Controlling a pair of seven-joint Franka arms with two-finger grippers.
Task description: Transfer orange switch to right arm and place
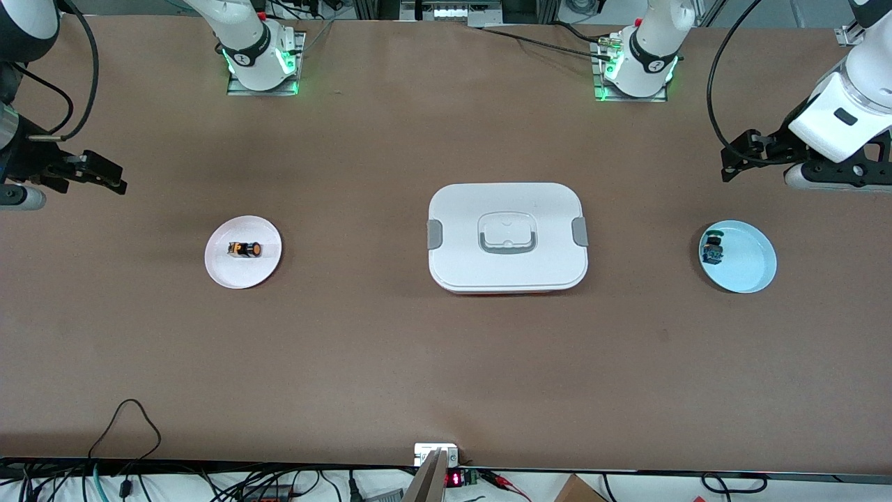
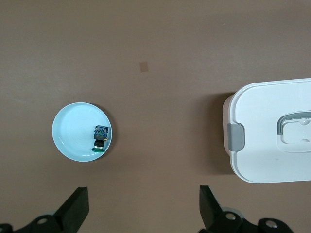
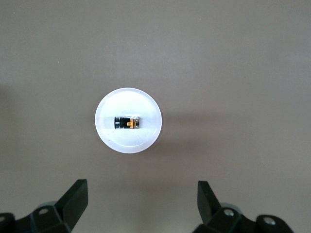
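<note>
Orange and black, the orange switch (image 1: pixel 244 249) was found lying on its side on the white plate (image 1: pixel 221 272), toward the right arm's end of the table from the white lidded box (image 1: pixel 507 237), which was taken as the landmark. By the task sentence, this placement would suit either a switch already set down at the right arm's end or one waiting there; the scene did not settle which, and the switch was held by neither gripper.

A second, green-capped switch (image 1: pixel 712 249) was noted on the light blue plate (image 1: pixel 749 268), toward the left arm's end from the box and well apart from it. It was judged to be a different part, since no orange was seen on it.

The box was recorded with its lid seated, grey latches at both ends and the handle folded flat, near the middle of the brown table (image 1: pixel 446 362).

The left gripper (image 2: pixel 143 206) was held aloft over bare table between the box and the blue plate, fingers spread wide, nothing between them. The right gripper (image 3: pixel 141 201) was held over the table just beside the white plate, fingers likewise apart and unloaded. Only the left arm appeared to be waiting; the right was moving.

Count: two switches, two plates, one box, two grippers
</note>
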